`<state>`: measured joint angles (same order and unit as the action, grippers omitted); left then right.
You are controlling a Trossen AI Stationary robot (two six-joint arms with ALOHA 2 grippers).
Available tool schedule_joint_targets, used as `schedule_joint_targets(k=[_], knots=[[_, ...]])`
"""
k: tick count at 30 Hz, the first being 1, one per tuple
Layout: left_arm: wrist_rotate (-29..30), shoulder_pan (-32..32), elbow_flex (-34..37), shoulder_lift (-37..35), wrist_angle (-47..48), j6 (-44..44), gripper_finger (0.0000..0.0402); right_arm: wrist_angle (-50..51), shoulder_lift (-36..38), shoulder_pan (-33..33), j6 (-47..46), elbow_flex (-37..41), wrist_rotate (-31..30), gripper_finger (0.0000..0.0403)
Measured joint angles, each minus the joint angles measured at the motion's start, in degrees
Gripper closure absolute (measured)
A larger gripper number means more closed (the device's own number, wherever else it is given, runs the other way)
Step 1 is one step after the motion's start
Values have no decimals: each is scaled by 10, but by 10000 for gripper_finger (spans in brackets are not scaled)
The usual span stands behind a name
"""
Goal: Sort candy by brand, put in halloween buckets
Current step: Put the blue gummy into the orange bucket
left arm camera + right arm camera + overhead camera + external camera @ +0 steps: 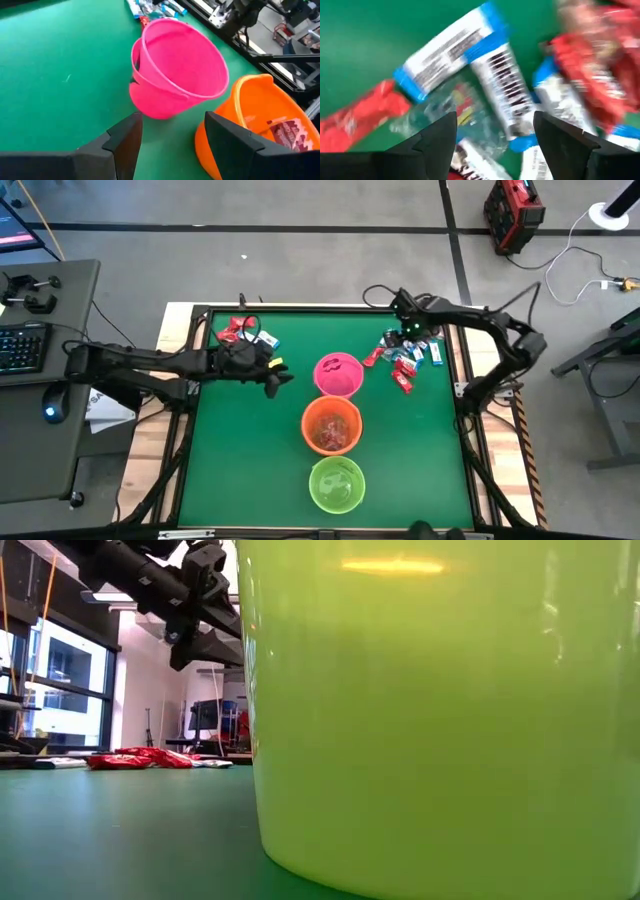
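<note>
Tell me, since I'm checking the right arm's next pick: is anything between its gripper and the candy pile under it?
Nothing visible is. The right gripper hangs open directly over the candy pile at the table's far right, and its wrist view shows only wrappers, such as a blue-and-white packet, between the fingers. The left gripper is open beside the pink bucket.

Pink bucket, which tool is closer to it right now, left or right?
Left. The left tool hangs open just beside the pink bucket, on its left. The right tool is farther off, open over the candy pile near the table's far right.
</note>
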<state>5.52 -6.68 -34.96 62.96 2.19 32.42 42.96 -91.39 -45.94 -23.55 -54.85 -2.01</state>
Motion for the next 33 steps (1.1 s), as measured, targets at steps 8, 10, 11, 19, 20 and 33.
schedule_joint_targets(k=[8,10,11,19,20,33], knots=[[10,0,0,1,0,-11,198,-25,-21,27,46,0,19,188],[23,0,0,1,0,-11,198,-26,-21,33,61,0,10,198],[30,0,0,1,0,-11,198,-26,-21,35,72,0,10,204],[56,0,0,1,1,-11,198,-26,-25,41,116,0,-17,270],[56,0,0,1,1,-11,198,-26,-25,40,119,0,-18,283],[58,0,0,1,32,-11,198,-20,-27,24,117,0,-19,367]])
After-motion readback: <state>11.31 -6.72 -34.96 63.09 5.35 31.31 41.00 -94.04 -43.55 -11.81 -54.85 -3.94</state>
